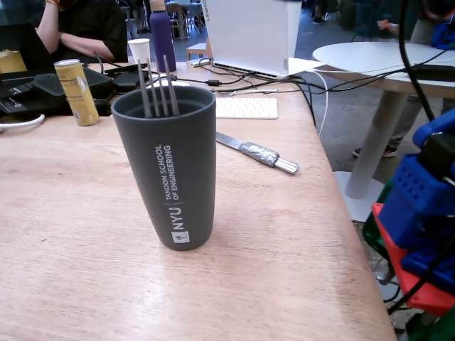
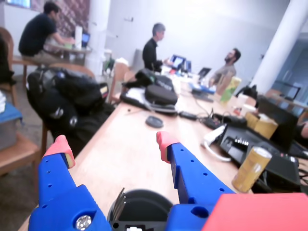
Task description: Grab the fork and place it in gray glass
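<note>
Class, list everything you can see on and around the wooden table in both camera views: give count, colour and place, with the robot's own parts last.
Tall dark gray tumbler with white print: one, table centre.
Slim silver metal fork: one, standing tines-up inside the tumbler.
Foil-handled flat-bladed knife: one, silver, lying right of the tumbler.
Yellow can: one, back left.
Small white paper cup: one, behind the tumbler.
Purple bottle: one, beside the cup.
White keyboard: one, back centre.
Wooden table: one, light brown.
Blue two-finger gripper with red tips: one, open, above the tumbler, wrist view.
</note>
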